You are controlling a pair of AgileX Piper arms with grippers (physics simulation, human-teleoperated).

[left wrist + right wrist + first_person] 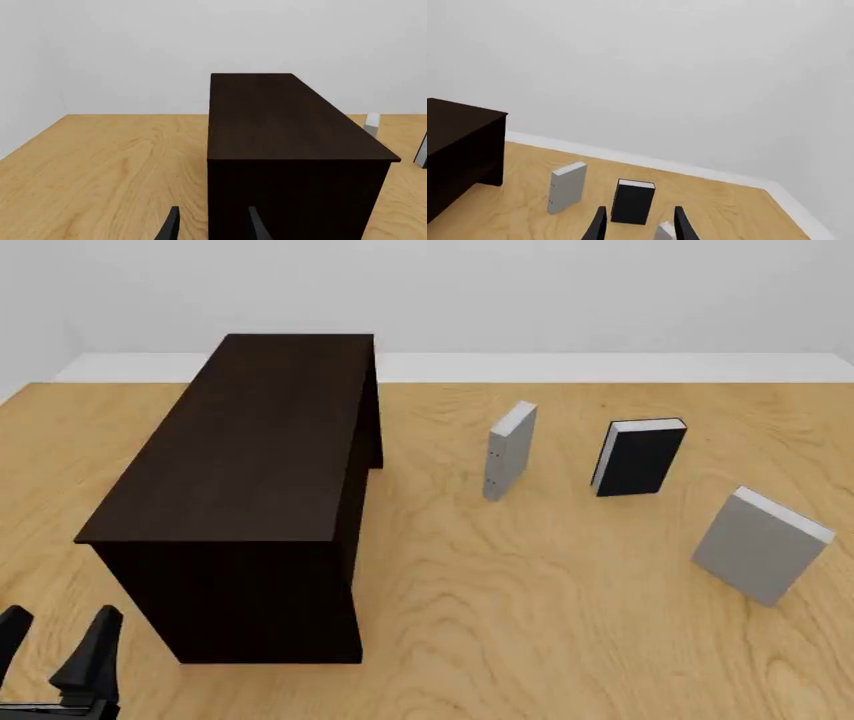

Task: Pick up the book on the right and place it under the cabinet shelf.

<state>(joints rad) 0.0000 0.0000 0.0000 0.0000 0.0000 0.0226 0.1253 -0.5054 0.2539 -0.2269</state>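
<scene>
**Inspector:** Book (761, 545) on the right stands upright on the table (561, 620), pale grey cover toward the camera, white page edges along its top, leaning slightly. Nothing touches it.

**Clerk:** And its neighbours?

**Inspector:** Black-covered book (641, 457) stands farther back and to its left, apart from it. Second pale grey book (511, 450) stands left again, spine with small dark dots facing forward. All three are separate from one another (open wood between each).

**Clerk:** The cabinet shelf (254, 480)?

**Inspector:** Large, very dark brown, on the left half of the table, well apart from the right-hand book. The two other books stand between cabinet and target, though set farther back.

**Clerk:** Grippers?

**Inspector:** Left gripper (54, 645) sits at the near left corner, just beside the cabinet's near end, fingers parted, holding nothing. Right gripper (637, 225) appears only in its own wrist view: fingers spread, empty, the black-covered book seen between them, a corner of the target book by one fingertip.
</scene>
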